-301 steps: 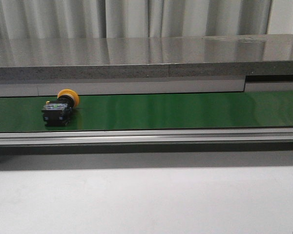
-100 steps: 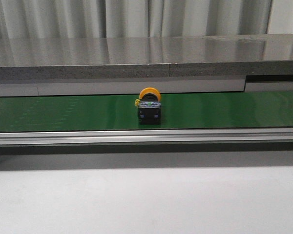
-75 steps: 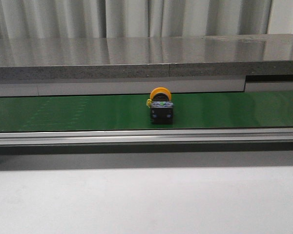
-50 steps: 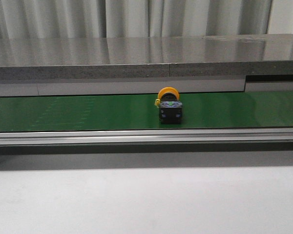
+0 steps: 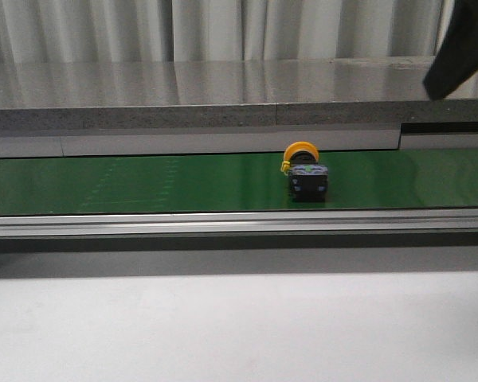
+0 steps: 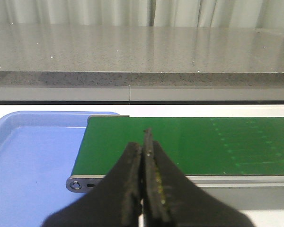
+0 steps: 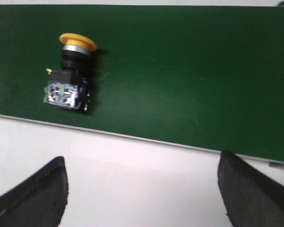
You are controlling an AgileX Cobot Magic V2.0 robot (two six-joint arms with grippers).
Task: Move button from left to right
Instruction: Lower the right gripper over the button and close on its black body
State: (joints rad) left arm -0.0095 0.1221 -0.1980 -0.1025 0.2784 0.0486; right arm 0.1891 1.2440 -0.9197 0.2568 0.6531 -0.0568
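1. The push-button lies on its side on the green conveyor belt, a little right of the belt's middle in the front view, its yellow-orange cap turned toward the grey stone ledge behind the belt.
2. The right gripper hangs above the belt's near edge with its two dark fingers spread wide apart and nothing between them.
3. Seen from the right wrist, the push-button sits beyond the fingertips and off toward one finger, clear of both, not between them. Its black body with green and blue marks faces the gripper; the cap points away.
4. In the front view only a dark piece of the right arm shows at the upper right corner, above and to the right of the push-button and well apart from it.
5. The left gripper is closed tight, fingers pressed together, holding nothing. It points at the left end of the conveyor belt, beside a blue tray.
6. The push-button is nowhere in the left wrist's view.
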